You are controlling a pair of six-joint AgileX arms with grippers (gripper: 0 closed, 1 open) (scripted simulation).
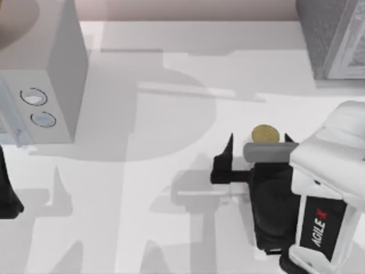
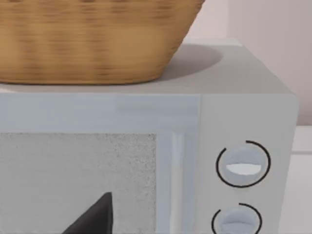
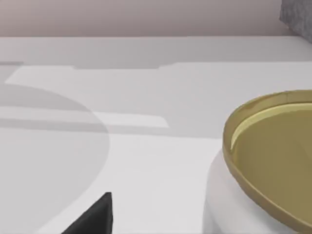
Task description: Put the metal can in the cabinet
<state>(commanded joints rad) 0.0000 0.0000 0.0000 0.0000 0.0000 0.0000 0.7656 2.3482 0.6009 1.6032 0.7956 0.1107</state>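
While the metal can (image 1: 265, 135) stands on the table (image 1: 171, 103) at the top view's right, the right gripper (image 1: 258, 144) straddles it with fingers spread, not yet closed, and the cabinet (image 1: 336, 34) waits in the far right corner. From the left wrist, the left arm sits parked facing a microwave (image 2: 243, 112) topped by a wicker basket (image 2: 97, 39); its finger state cannot be told. From the right wrist, the can's gold top (image 3: 273, 146) looms close. Grasping, carrying and placing all appear still to come.
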